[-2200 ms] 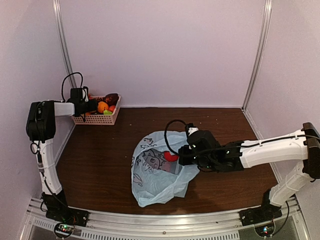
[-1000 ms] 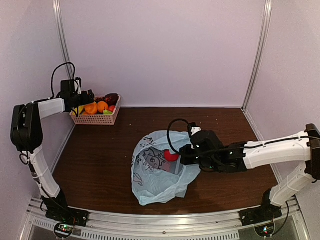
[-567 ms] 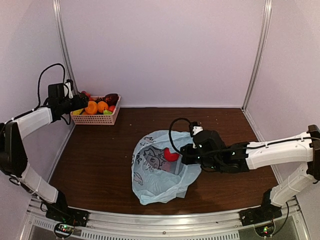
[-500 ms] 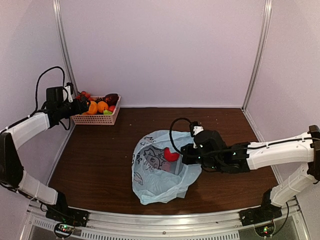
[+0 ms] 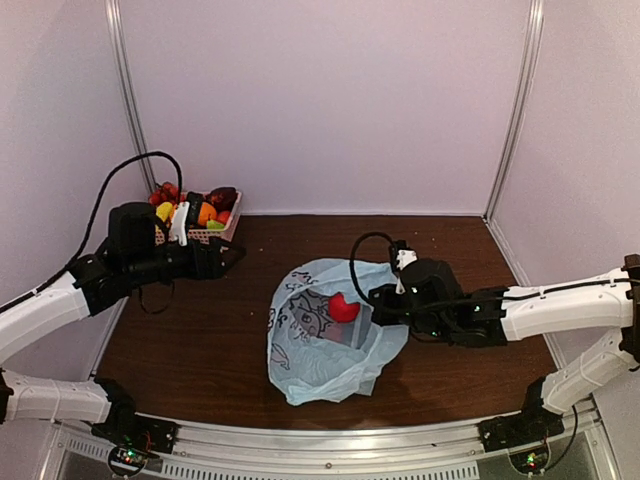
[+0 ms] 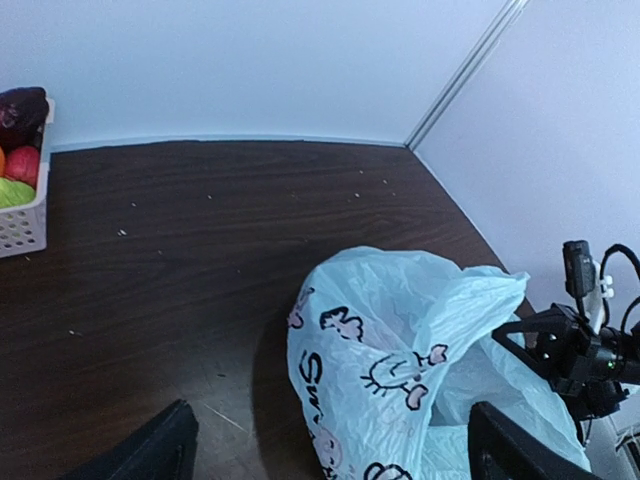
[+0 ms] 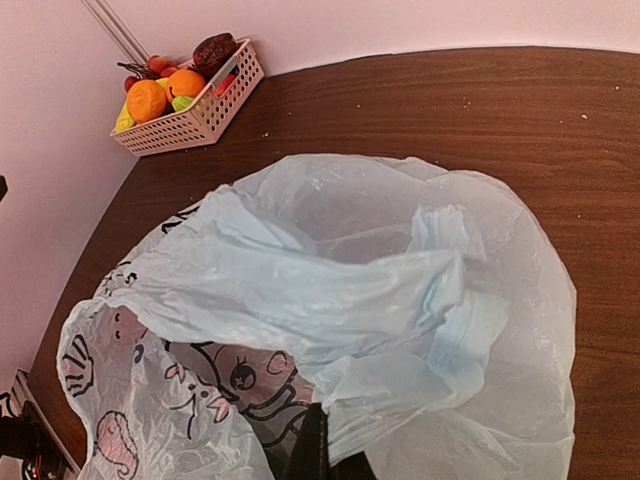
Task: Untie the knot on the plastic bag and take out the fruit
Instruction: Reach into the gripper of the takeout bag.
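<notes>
plastic bag (image 5: 325,345) lies crumpled near the middle of the dark wooden surface (image 5: 250,330), mouth gaping, a red fruit (image 5: 343,307) showing inside; right claw (image 5: 376,299) is pinched closed on the bag's right rim; left claw (image 5: 228,262) hangs spread wide, left of the bag; pink basket (image 7: 185,125) sits in the far left corner; pale walls (image 5: 330,100) close three sides; open wood runs between bag and back wall.

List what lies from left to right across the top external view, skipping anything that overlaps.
pink basket → plastic bag → right arm's white forearm
</notes>
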You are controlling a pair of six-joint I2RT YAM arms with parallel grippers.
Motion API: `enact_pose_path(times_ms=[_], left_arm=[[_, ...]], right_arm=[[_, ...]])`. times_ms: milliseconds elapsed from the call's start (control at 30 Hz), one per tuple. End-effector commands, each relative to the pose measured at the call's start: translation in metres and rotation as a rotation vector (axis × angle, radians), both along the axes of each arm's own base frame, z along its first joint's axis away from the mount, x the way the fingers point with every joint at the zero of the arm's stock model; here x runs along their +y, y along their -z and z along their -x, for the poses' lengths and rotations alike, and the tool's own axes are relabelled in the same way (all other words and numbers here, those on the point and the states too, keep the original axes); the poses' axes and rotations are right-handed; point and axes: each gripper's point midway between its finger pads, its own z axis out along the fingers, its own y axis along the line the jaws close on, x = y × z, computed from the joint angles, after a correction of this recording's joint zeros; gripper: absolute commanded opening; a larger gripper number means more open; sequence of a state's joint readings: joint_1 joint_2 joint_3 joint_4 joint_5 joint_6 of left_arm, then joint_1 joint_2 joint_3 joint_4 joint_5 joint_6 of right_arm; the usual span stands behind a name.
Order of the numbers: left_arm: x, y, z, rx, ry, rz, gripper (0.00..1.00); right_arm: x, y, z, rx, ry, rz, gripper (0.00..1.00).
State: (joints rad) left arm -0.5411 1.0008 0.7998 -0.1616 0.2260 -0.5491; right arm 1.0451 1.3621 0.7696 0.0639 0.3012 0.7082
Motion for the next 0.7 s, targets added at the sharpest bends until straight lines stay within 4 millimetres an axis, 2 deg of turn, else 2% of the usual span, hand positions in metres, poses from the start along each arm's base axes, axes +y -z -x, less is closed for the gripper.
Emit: enact_pose_path(times_ms=[0, 133, 300, 400, 500, 667], left_arm=[[-0.034, 0.014, 0.033, 0.099, 0.114, 0.059, 0.96], [-0.056, 0.037, 0.054, 0.162, 0.190, 0.030, 0.96], [-0.069, 0.069, 0.072, 0.262, 0.234, 0.011, 0.97], [-0.071, 0.090, 0.077, 0.330, 0.221, 0.011, 0.97], [-0.071, 0.099, 0.074, 0.339, 0.187, 0.007, 0.97], [-0.084, 0.104, 0.072, 0.347, 0.190, 0.084, 0.97]], right_arm=[[0.003, -0.005, -0.002, -0.003, -0.007, -0.045, 0.00], [0.005, -0.005, -0.002, 0.001, -0.008, -0.047, 0.00], [0.004, -0.009, -0.002, -0.002, -0.001, -0.063, 0.00], [0.003, -0.009, -0.001, -0.001, -0.004, -0.062, 0.00], [0.003, -0.006, 0.000, 0.005, -0.009, -0.054, 0.00], [0.001, -0.003, 0.002, 0.010, -0.015, -0.045, 0.00]])
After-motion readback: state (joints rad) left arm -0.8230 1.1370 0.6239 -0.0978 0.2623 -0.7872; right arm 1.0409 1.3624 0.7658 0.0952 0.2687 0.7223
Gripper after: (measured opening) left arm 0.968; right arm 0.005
